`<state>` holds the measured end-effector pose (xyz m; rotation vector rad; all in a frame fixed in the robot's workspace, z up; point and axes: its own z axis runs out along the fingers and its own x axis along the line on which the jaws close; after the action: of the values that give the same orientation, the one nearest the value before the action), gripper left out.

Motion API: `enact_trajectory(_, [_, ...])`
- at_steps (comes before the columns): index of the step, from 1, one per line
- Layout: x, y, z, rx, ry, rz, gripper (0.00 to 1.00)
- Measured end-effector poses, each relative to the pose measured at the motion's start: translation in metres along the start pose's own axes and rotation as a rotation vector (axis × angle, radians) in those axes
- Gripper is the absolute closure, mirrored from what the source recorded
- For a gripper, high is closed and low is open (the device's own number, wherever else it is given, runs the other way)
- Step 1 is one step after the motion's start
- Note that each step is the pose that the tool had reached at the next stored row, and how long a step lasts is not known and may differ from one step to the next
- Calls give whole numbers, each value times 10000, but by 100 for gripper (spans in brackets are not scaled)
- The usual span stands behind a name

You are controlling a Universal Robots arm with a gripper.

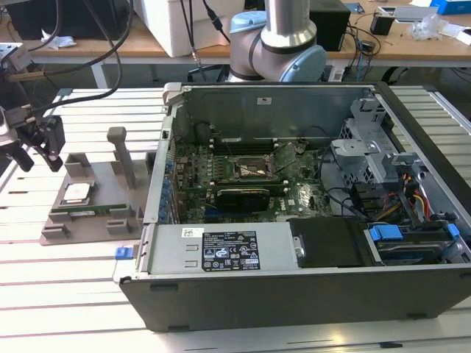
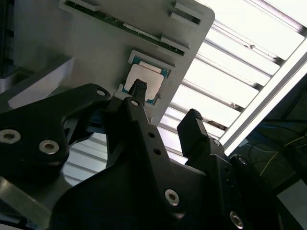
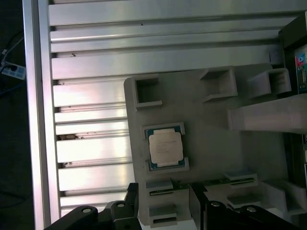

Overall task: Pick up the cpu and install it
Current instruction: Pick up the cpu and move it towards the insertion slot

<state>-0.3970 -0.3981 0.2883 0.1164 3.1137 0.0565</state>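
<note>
While the cpu [image 1: 76, 193] is seated flat in its square nest on the grey fixture [image 1: 99, 184], the pick-up cannot be counted as made. The fixture is set on the slatted table [image 1: 66, 294], at the exterior view's left and just beside the open case [image 1: 294, 294]. The gripper [image 1: 38, 154] is held just off the fixture's left edge, near the cpu but clear of it. In the second wrist view the fingers [image 2: 194, 120] are seen spread wide apart, with nothing between them, and the cpu [image 2: 149, 78] is sighted past one fingertip. In the first wrist view the cpu [image 3: 165, 148] is shown square in its nest, silver top up, with a memory stick [image 3: 225, 182] slotted near it. Inside the case, the socket [image 1: 250, 169] on the board is judged to be unfilled, though this cannot be made out for certain. By this reading only the approach is under way, and both grasp and installation are left to be done.
</note>
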Motion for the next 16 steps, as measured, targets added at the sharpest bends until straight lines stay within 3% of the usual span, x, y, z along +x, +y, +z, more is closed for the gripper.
enact_trajectory(16, [4, -6, 148, 0, -1, 0, 46])
